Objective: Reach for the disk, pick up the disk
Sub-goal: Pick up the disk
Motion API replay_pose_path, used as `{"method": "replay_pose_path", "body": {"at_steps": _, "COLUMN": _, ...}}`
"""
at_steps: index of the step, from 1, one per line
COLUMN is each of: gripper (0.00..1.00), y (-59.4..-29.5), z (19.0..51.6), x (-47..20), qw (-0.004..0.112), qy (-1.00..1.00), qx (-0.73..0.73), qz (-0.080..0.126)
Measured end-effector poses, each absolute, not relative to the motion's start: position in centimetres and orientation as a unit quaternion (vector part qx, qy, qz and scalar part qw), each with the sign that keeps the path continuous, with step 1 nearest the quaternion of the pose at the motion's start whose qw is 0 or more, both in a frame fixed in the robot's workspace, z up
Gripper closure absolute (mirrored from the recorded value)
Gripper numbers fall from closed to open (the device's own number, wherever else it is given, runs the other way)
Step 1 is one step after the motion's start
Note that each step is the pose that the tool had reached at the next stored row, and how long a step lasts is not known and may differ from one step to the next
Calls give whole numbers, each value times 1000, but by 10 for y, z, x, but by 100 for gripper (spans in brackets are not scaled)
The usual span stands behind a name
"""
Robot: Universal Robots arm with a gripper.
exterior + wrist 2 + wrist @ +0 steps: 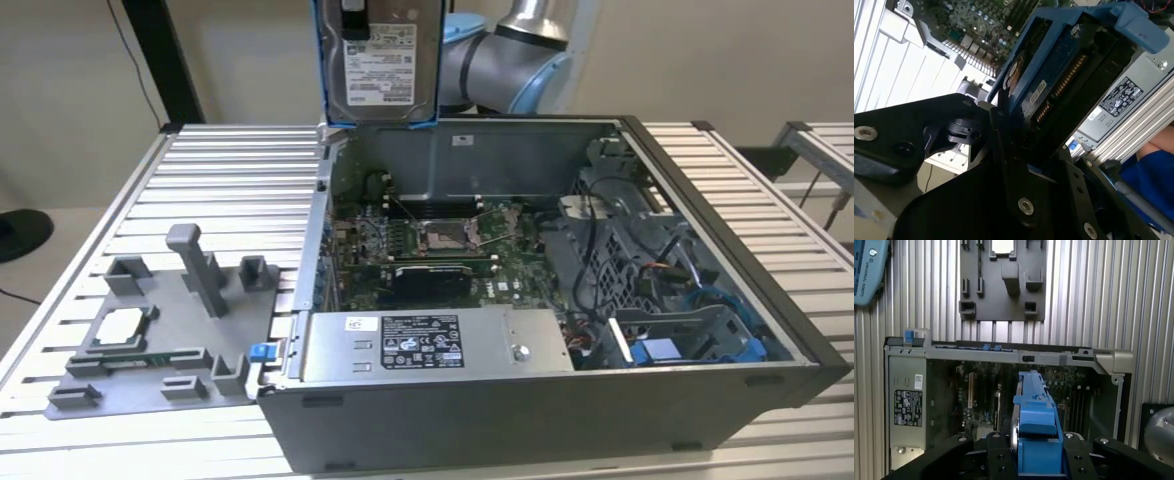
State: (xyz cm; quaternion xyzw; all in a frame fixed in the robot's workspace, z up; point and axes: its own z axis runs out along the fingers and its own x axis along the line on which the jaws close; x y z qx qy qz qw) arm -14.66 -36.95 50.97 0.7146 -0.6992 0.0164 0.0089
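Hanging upright above the open computer case (534,420), the disk (380,60) sits clamped by its blue frame in the gripper (1037,440). Reach and pickup look complete. Below lie the motherboard (427,240) and power supply (427,345), with a grey fixture (160,340) beside the case. Nothing obstructs it.

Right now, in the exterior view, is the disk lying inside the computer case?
No, the disk hangs upright above the far edge of the computer case, outside its interior, gripped by the hand.
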Motion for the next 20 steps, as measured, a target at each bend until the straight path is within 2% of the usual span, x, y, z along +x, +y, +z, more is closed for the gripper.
{"method": "replay_pose_path", "body": {"at_steps": 20, "gripper": 100, "y": -376, "z": 510, "x": -77, "qw": 9, "qy": -699, "qx": 715, "qz": 16}}
